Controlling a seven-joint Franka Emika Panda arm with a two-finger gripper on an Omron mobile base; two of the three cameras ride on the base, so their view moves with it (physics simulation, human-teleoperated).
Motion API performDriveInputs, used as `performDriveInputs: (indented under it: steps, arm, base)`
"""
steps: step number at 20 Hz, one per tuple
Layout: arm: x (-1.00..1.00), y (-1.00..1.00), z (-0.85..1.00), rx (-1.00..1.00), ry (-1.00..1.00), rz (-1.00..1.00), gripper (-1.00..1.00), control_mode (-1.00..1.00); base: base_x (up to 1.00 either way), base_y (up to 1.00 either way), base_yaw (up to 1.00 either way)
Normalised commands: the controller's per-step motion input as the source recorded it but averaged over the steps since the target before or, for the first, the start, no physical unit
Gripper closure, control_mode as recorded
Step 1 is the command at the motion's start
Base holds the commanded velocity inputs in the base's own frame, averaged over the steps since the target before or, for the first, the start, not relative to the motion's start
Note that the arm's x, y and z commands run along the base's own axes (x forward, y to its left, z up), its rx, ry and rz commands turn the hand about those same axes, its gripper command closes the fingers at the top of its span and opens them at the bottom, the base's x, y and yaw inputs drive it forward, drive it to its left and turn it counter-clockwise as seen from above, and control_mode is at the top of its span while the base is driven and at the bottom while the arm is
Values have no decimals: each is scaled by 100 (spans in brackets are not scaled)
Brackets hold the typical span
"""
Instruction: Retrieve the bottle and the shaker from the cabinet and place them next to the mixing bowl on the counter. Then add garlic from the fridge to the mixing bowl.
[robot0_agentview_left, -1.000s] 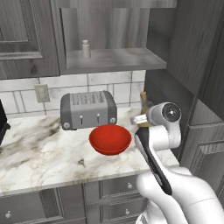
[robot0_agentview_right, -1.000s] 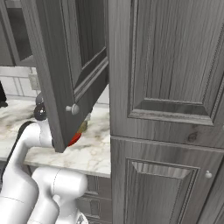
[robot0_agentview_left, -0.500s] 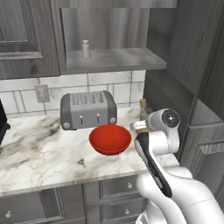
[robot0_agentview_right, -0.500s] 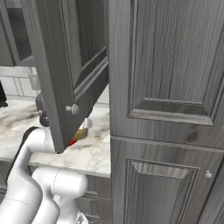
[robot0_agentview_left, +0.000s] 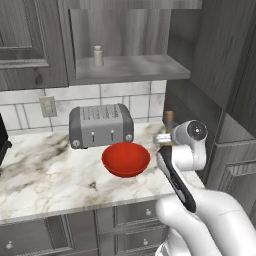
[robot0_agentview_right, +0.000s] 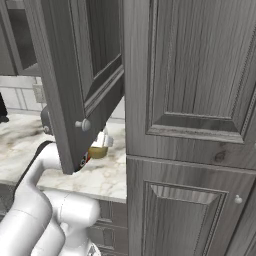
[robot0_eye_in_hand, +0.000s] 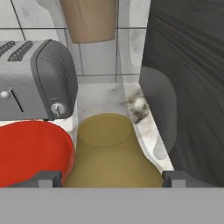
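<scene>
My gripper (robot0_eye_in_hand: 111, 177) is shut on the bottle (robot0_eye_in_hand: 113, 153), whose amber body spans the gap between both fingertips. Its orange-brown stopper (robot0_agentview_left: 169, 117) shows behind my wrist, and its amber body (robot0_agentview_right: 97, 151) hangs low over the counter (robot0_agentview_left: 45, 175); I cannot tell whether it touches. The red mixing bowl (robot0_agentview_left: 126, 159) sits just left of the bottle, its rim (robot0_eye_in_hand: 30, 148) close beside it. The grey-white shaker (robot0_agentview_left: 98, 55) stands upright on the cabinet shelf (robot0_agentview_left: 130, 67). The garlic and the fridge are out of view.
A grey toaster (robot0_agentview_left: 100, 125) stands behind the bowl against the tiled wall. A dark tall cabinet side (robot0_eye_in_hand: 188, 87) rises close on the bottle's right. The open cabinet door (robot0_agentview_right: 75, 75) hangs over my arm. A wall outlet (robot0_agentview_left: 48, 106) sits left of the toaster.
My hand has barely moved with the bottle, still low over the counter beside the bowl. Bowl, toaster and shaker have stayed put.
</scene>
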Motion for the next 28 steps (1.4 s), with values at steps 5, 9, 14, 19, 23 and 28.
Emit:
performDriveInputs:
  steps: [5, 9, 14, 19, 23, 28]
  arm:
    - [14, -11, -41, 0, 1, -6, 100, -100]
    - [13, 0, -54, 0, 1, 0, 100, -100]
    - [15, 0, -50, 0, 0, 0, 100, -100]
    - [14, 0, -62, 0, 0, 0, 100, -100]
    - [11, 1, -53, 3, 0, 3, 100, -100]
    - [5, 4, -37, 6, -4, 10, 100, -100]
  base:
    - [0, 0, 0]
    - [0, 0, 0]
    - [0, 0, 0]
    - [0, 0, 0]
    - [0, 0, 0]
    - [0, 0, 0]
